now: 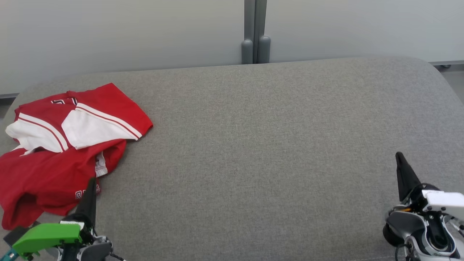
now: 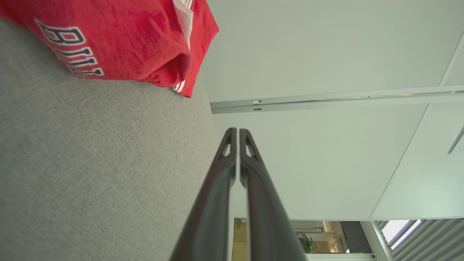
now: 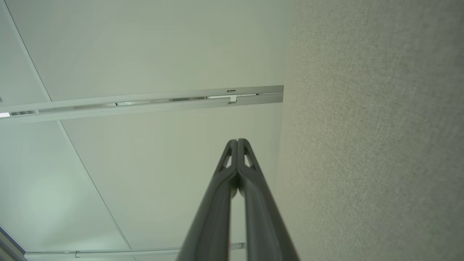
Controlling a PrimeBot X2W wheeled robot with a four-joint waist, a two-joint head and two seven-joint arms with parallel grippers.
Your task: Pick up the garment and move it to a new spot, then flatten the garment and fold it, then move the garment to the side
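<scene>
The garment point(image 1: 54, 170) runs off the head view's left edge — its printed lettering point(image 1: 80, 195) is partly behind the left gripper point(image 1: 92, 181) and too small to read.

A grey, fabric-covered worktop point(image 1: 275, 145) with rounded far corners lies under soft, even light. Behind it stand plain pale wall panels point(image 1: 108, 32), joined at a grey upright post point(image 1: 255, 29) (two rounded caps sit at its foot). A strip of floor point(image 1: 455, 78) shows at the far right. In the left wrist view a metal rail point(image 2: 326, 97) crosses the panels; past them are a potted plant point(image 2: 306, 242) and a bright window point(image 2: 397, 229).
</scene>
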